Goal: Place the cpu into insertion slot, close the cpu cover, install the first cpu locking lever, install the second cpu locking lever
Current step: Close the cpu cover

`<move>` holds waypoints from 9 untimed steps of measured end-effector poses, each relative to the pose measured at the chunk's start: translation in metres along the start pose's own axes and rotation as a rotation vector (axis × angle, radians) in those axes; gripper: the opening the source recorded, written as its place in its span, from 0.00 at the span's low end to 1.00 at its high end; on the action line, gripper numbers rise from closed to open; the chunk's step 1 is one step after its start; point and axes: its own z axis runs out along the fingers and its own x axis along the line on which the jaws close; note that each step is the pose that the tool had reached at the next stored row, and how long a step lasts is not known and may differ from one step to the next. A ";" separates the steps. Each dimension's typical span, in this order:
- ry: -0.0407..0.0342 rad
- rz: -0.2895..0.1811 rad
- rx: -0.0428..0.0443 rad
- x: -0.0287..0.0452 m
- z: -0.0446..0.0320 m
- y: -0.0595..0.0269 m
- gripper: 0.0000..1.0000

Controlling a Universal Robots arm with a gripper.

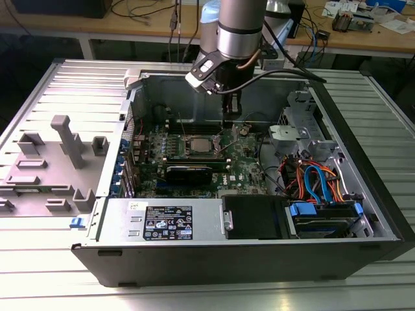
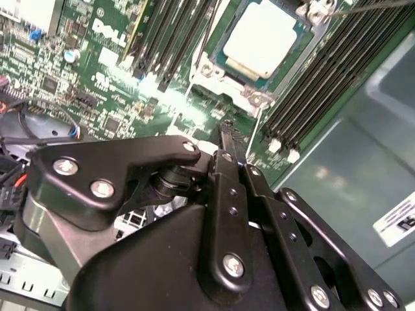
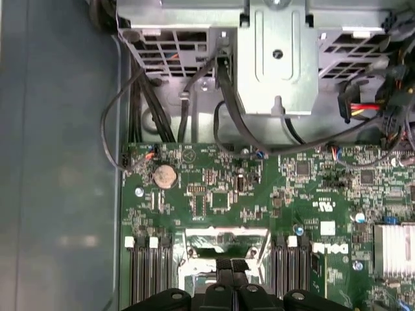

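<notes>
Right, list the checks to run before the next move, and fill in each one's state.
1. cpu seated flat: ok.
2. cover down around the cpu: ok.
3. lever latched: no.
4. gripper shut and empty: ok.
5. gripper clear of the cover: cannot tell.

The cpu (image 2: 262, 35) lies in the insertion slot (image 2: 206, 70), seemingly under the cpu cover (image 2: 295, 57), between memory slots (image 2: 324, 78).
</notes>
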 end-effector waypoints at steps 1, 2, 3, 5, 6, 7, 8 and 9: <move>0.0001 0.000 0.0001 0.0000 0.0001 0.0036 0.11; 0.0000 0.000 0.0001 0.0000 0.0001 0.0058 0.11; 0.0000 0.000 0.0001 0.0000 0.0002 0.0078 0.11; 0.0000 0.000 0.0001 0.0000 0.0004 0.0152 0.11; 0.0001 -0.005 -0.0001 0.0000 0.0005 0.0184 0.11; 0.0007 -0.033 -0.0010 0.0000 0.0008 0.0194 0.11; 0.0011 -0.055 -0.0018 -0.0001 0.0011 0.0211 0.11; 0.0011 -0.056 -0.0019 0.0000 0.0014 0.0225 0.11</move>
